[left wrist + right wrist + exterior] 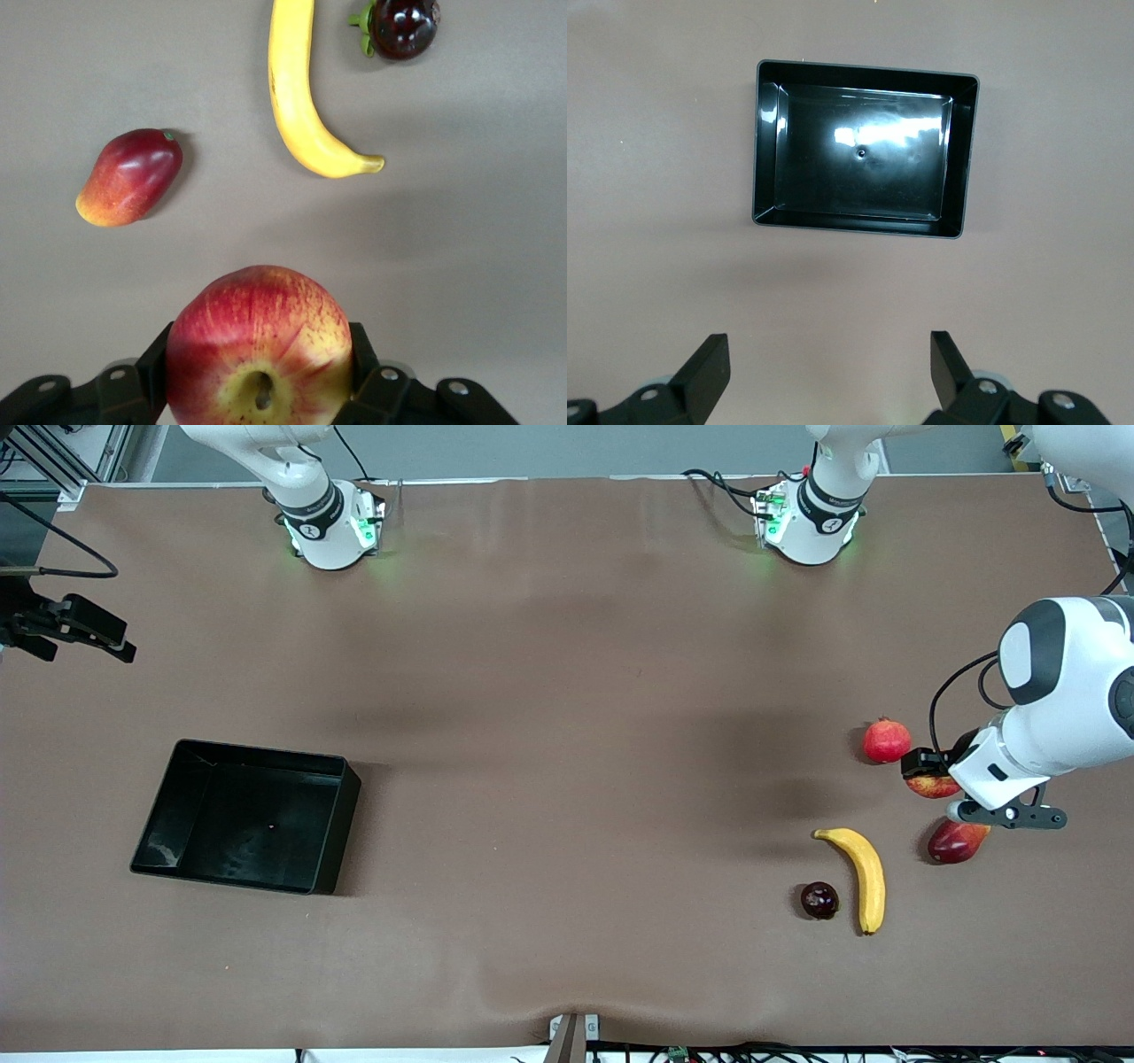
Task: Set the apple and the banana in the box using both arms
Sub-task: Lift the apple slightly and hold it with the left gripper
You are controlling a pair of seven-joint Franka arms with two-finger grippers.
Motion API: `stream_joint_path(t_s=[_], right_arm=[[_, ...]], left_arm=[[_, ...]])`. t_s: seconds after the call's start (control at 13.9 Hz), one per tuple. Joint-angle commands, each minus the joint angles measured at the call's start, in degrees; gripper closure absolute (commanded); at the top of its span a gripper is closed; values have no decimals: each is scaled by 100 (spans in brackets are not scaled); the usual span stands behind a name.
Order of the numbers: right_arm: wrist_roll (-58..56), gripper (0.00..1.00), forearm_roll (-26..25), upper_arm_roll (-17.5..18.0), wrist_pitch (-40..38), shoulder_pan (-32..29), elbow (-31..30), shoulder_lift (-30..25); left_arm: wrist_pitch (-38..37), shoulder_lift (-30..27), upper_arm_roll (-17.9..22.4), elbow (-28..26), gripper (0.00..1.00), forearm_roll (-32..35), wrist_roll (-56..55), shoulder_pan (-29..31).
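My left gripper (930,779) is shut on the apple (935,786), red mottled with yellow, at the left arm's end of the table. In the left wrist view the apple (259,350) fills the space between the black fingers (365,354), stem dimple facing the camera. The banana (865,875) (301,97) lies on the table nearer the front camera than the apple. The black box (248,819) (961,150) sits toward the right arm's end, nothing in it. My right gripper (75,627) (828,367) hangs open above the table, beside the box, holding nothing.
A red pomegranate (887,740) lies beside the apple, farther from the front camera. A red-orange mango-like fruit (957,841) (130,176) and a dark round fruit (819,900) (404,27) flank the banana. Brown table stretches between the fruit and the box.
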Motion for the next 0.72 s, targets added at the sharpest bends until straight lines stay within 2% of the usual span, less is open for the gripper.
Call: stream_joint_path(t_s=[0.0,0.65], right_arm=[[86,0,-39,23,-32,-20,63,7],[78,0,-39,23,-32,-20,64,7]], left_arm=[[-324,-106,-63,125,100,4,-87,31],[-702,-203,-116,266,100,-207,-96,40]])
